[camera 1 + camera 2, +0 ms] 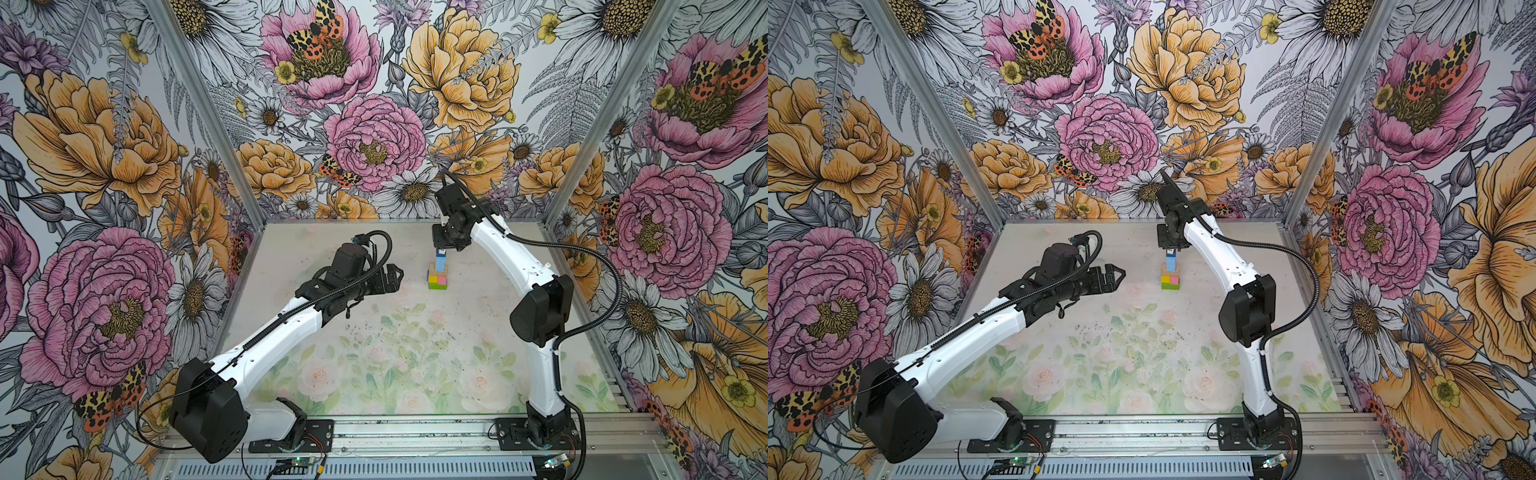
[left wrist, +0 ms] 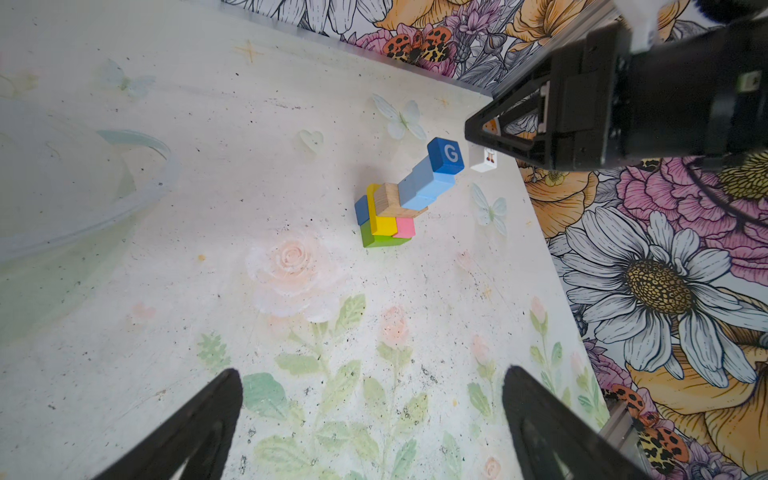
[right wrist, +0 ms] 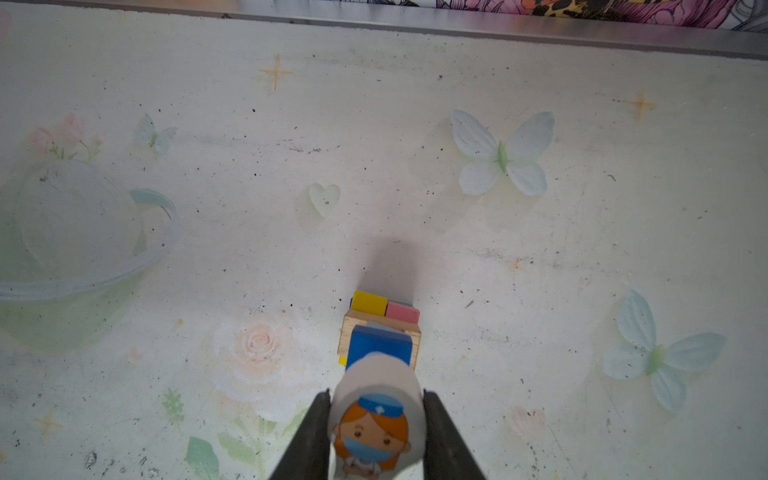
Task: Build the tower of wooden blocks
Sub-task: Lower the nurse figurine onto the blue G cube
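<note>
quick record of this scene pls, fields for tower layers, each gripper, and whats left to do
tower: upright on the table, far middle
base: green brick under yellow brick and pink brick; dark blue block beside the yellow
middle: tan brick, light blue blocks above it
top: G cube
right gripper: shut on the white figure, just over the G cube; contact unclear
left gripper: open, empty, apart from the tower
left to do: likely set the figure on top
</note>
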Tool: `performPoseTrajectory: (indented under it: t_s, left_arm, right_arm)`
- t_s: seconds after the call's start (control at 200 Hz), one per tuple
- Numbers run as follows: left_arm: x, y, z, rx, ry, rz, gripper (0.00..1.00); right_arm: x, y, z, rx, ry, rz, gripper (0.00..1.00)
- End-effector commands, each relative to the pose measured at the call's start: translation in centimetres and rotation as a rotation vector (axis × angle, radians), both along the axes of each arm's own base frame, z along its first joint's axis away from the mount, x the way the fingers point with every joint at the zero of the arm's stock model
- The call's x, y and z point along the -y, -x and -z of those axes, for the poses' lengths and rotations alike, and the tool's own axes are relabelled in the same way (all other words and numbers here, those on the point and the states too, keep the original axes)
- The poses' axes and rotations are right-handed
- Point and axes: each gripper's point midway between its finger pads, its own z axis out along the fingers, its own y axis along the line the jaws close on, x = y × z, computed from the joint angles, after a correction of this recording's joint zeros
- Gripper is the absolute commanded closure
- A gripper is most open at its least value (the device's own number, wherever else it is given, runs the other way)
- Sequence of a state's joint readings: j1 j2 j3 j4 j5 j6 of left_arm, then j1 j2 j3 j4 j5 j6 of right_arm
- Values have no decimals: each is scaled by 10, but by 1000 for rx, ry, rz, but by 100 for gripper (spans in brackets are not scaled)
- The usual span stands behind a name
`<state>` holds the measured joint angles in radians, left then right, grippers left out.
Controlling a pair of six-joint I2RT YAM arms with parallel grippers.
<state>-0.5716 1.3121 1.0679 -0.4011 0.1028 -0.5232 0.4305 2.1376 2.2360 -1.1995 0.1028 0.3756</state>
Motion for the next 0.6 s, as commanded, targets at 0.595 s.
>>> performPoseTrajectory:
  t_s: [0.595]
  left_arm:
    - [6, -9, -17, 43, 36, 17, 1]
  right_arm:
    - [4, -8, 12, -19, 25, -14, 69]
